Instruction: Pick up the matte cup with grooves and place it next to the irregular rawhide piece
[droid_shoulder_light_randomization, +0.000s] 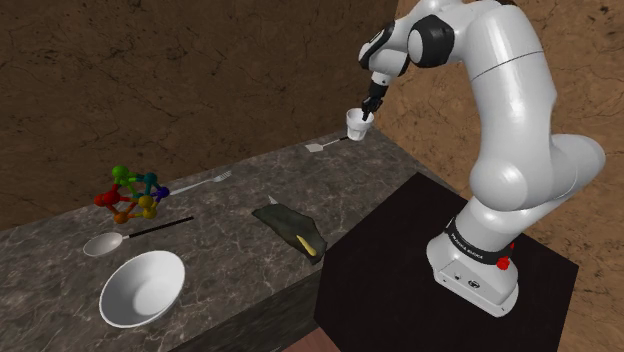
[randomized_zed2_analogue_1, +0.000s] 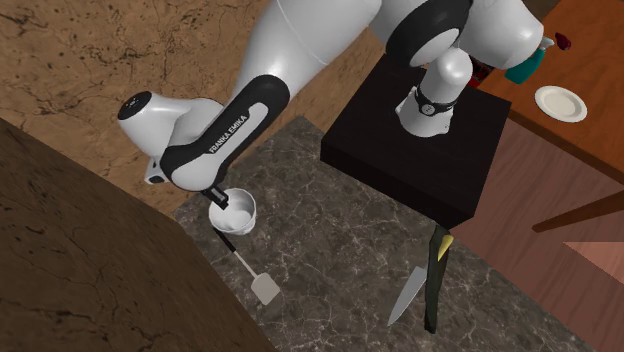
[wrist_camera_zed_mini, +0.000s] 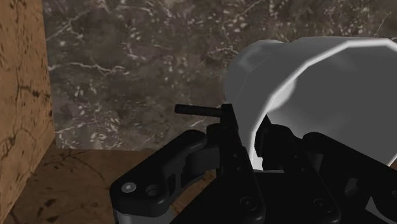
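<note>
My gripper (droid_shoulder_light_randomization: 368, 108) is shut on the rim of a white cup (droid_shoulder_light_randomization: 357, 124), one finger inside and one outside. The cup hangs a little above the far corner of the dark marble counter (droid_shoulder_light_randomization: 230, 250). In the second exterior view the cup (randomized_zed2_analogue_1: 235, 210) sits under the gripper (randomized_zed2_analogue_1: 218, 195), over a spatula's handle. The wrist view has the cup (wrist_camera_zed_mini: 305, 83) tilted against the gripper (wrist_camera_zed_mini: 254, 137), its open mouth facing the camera. A dark olive irregular flat piece (droid_shoulder_light_randomization: 290, 228) with a yellowish end lies near the counter's edge by the stand, well away from the cup; it also appears in the second exterior view (randomized_zed2_analogue_1: 435, 280).
A white spatula (droid_shoulder_light_randomization: 325, 146) lies just below the cup. A fork (droid_shoulder_light_randomization: 200, 182), a colourful ball-and-stick toy (droid_shoulder_light_randomization: 132, 195), a spoon (droid_shoulder_light_randomization: 105, 243) and a white bowl (droid_shoulder_light_randomization: 142, 288) lie towards the shoulder view's left. A knife (randomized_zed2_analogue_1: 408, 297) lies beside the olive piece. Brown walls border the counter.
</note>
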